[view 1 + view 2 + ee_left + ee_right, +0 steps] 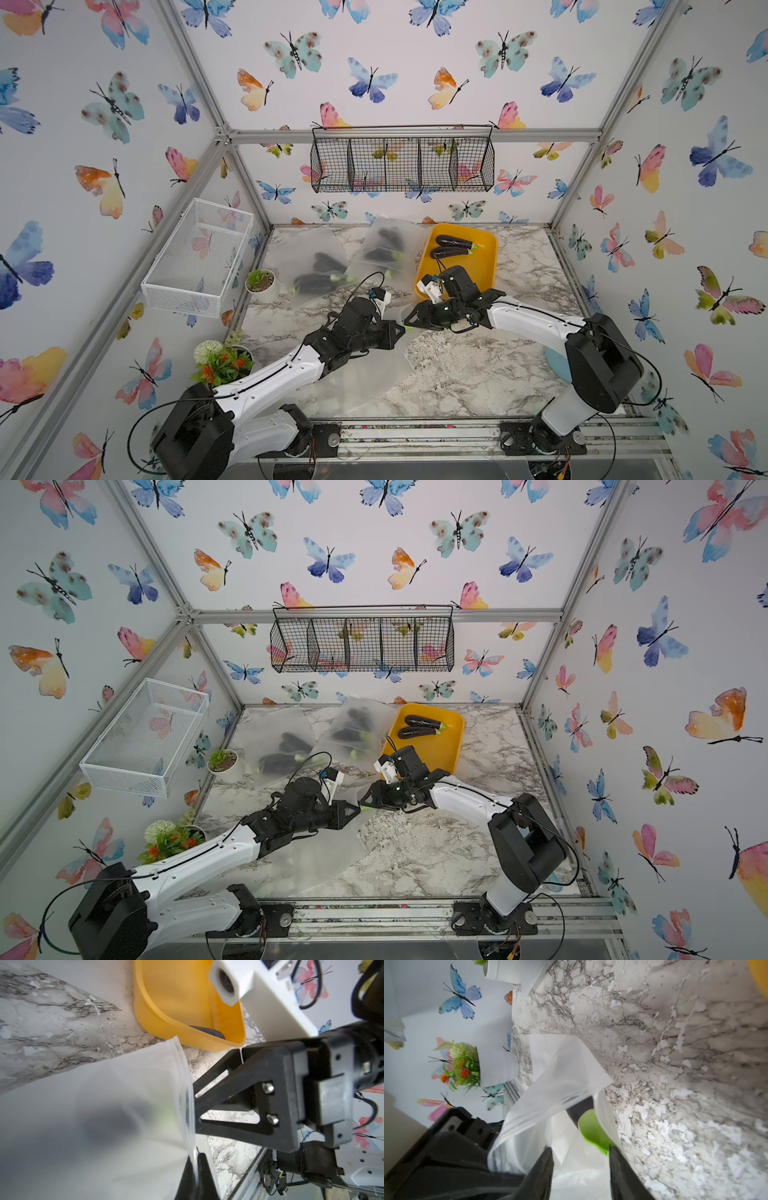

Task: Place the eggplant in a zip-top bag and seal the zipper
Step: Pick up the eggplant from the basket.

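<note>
The right gripper [580, 1148] has its fingers spread, and the green cap of the dark purple eggplant [591, 1130] lies between their tips. The eggplant's length points away into the mouth of the frosted zip-top plastic bag [562, 1068]. The left gripper [196, 1169] is pinched tight on the bag's zipper rim. The right arm looks nearer for the push.

Butterfly-papered walls [395, 62], aluminium frame [270, 136]; marble-look tabletop [478, 365], seemingly chipped; black wire basket [402, 164] on back wall.
</note>
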